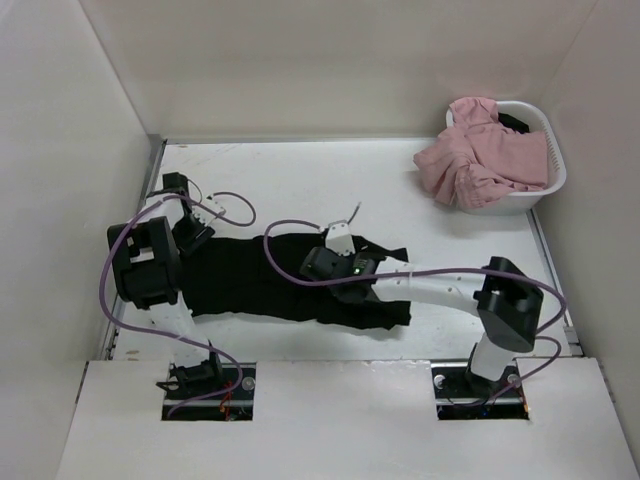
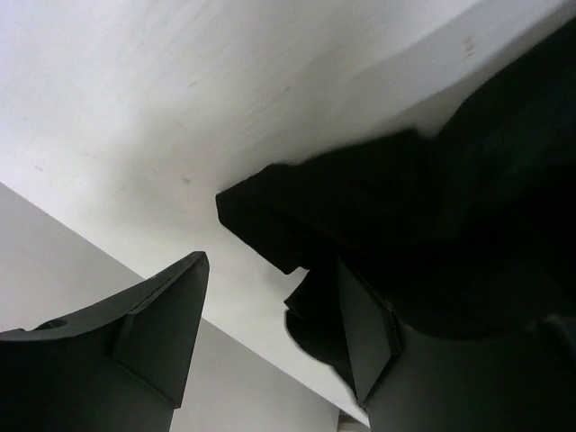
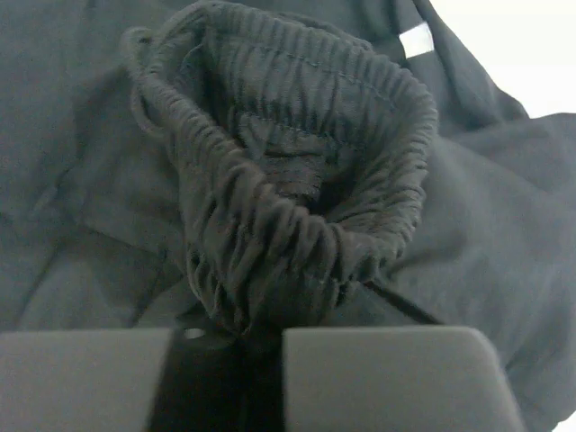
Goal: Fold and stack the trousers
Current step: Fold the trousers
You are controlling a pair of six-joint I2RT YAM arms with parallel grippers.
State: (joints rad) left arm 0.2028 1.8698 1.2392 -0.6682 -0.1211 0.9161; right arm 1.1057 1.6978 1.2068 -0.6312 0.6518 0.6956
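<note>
The black trousers (image 1: 250, 285) lie flattened across the middle of the white table, their length running left to right. My left gripper (image 1: 193, 240) sits at their left end. In the left wrist view it (image 2: 270, 270) is open, and a folded edge of the trousers (image 2: 405, 216) lies by the right finger (image 2: 364, 333), which is not clamped on it. My right gripper (image 1: 325, 265) is over the right half of the trousers. In the right wrist view it (image 3: 261, 337) is shut on the bunched elastic waistband (image 3: 288, 198).
A white laundry basket (image 1: 545, 190) stands at the back right with a pink garment (image 1: 480, 160) spilling over its rim. White walls enclose the table on the left, back and right. The left wall (image 2: 135, 378) is close to the left gripper.
</note>
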